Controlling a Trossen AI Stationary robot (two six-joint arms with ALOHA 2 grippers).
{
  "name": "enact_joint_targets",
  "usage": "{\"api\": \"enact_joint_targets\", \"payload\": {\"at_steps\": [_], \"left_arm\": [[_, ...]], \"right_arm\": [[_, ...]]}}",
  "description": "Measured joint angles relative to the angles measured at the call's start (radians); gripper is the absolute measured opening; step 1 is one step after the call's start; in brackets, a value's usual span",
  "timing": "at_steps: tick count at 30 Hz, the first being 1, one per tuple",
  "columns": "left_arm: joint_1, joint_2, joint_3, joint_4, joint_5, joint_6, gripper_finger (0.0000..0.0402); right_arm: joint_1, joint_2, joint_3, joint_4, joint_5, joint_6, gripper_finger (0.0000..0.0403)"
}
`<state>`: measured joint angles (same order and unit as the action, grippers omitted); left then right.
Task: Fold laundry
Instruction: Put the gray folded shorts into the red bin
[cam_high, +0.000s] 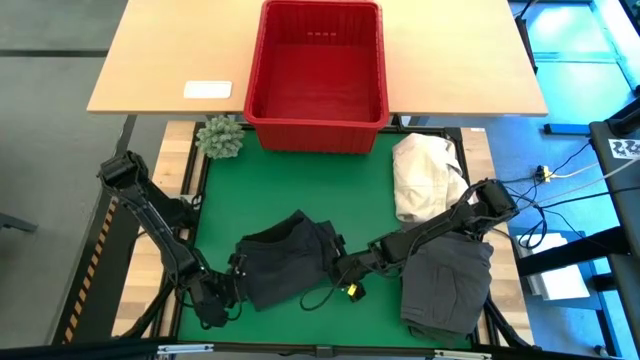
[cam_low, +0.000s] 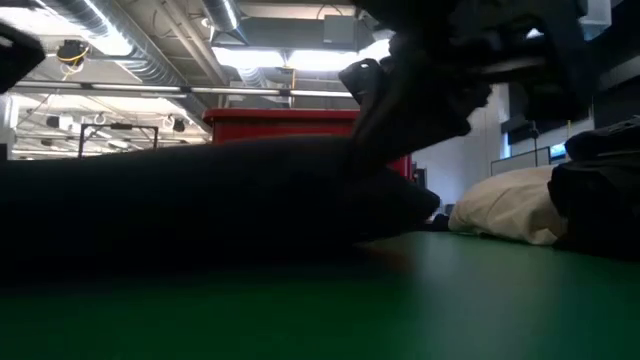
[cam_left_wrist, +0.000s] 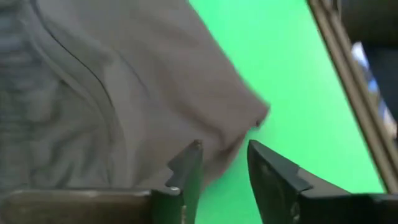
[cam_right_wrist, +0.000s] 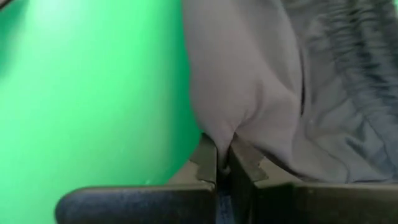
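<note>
A dark grey garment (cam_high: 285, 260) lies crumpled on the green mat (cam_high: 300, 190), in its near middle. My left gripper (cam_high: 237, 278) is at the garment's left near side. In the left wrist view it (cam_left_wrist: 224, 149) stands open, with the cloth's corner (cam_left_wrist: 258, 115) just beyond its fingertips. My right gripper (cam_high: 343, 270) is at the garment's right side, shut on the cloth (cam_right_wrist: 249, 81). In the low view the garment (cam_low: 200, 200) is a dark mass across the left. My right gripper pinches the garment's right edge (cam_right_wrist: 219, 132) between its two fingers, where the cloth gathers into a pucker. The fingers come from the table's right, slanting down. One layer or several, I cannot tell. The rest of the garment spreads out beyond the fingers on the mat.
Another dark garment (cam_high: 447, 285) lies heaped at the mat's near right, under the right arm. A cream-white cloth heap (cam_high: 425, 175) lies at the far right. A red basket (cam_high: 318, 75) stands at the far edge, with a small green plant (cam_high: 220, 137) to its left.
</note>
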<state>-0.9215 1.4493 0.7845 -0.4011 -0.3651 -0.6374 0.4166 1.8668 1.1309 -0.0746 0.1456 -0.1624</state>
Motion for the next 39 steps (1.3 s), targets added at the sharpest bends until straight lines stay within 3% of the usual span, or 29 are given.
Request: {"api": "enact_joint_targets", "payload": {"at_steps": [6,12,23,30,39], "left_arm": [[0.01,-0.075,0.001,0.145,-0.178,0.016,0.0154],[0.09,-0.065,0.002,0.253,-0.217,0.046,0.0174],[0.205,-0.062,0.001,0.313,-0.18,0.045,0.0202],[0.26,-0.043,0.001,0.387,-0.113,0.041,0.0249],[0.29,0.076,0.031,0.413,-0.115,0.037,0.0312]], "right_arm": [[-0.034,0.0,0.0,0.08,-0.001,0.034,0.0009],[-0.089,0.0,0.001,0.163,-0.007,0.058,0.0009],[-0.167,-0.001,0.001,0.171,-0.042,0.056,0.0009],[-0.178,-0.001,0.001,0.171,-0.052,0.054,0.0009],[-0.177,-0.001,0.001,0.171,-0.052,0.05,0.0009]]}}
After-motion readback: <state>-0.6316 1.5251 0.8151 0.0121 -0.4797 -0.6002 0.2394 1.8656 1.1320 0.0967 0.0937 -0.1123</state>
